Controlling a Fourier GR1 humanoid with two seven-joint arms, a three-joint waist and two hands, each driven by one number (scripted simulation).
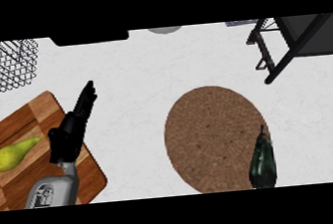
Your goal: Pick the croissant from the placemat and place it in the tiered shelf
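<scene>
The round brown placemat (208, 135) lies in the middle of the white counter, and no croissant shows on its bare surface. A glossy dark-green, narrow object appears over the mat's right edge. It may be covering something, but I cannot tell. The black tiered shelf (290, 43) stands at the far right, well beyond the mat. My left hand (73, 128) rests open at the left with fingers straight, over the right side of a wooden cutting board (30, 121).
A yellow-green pear (12, 154) lies on the cutting board. A wire basket (3, 66) stands at the far left corner. A black object (89, 38) and a grey round item (164, 30) sit at the far edge.
</scene>
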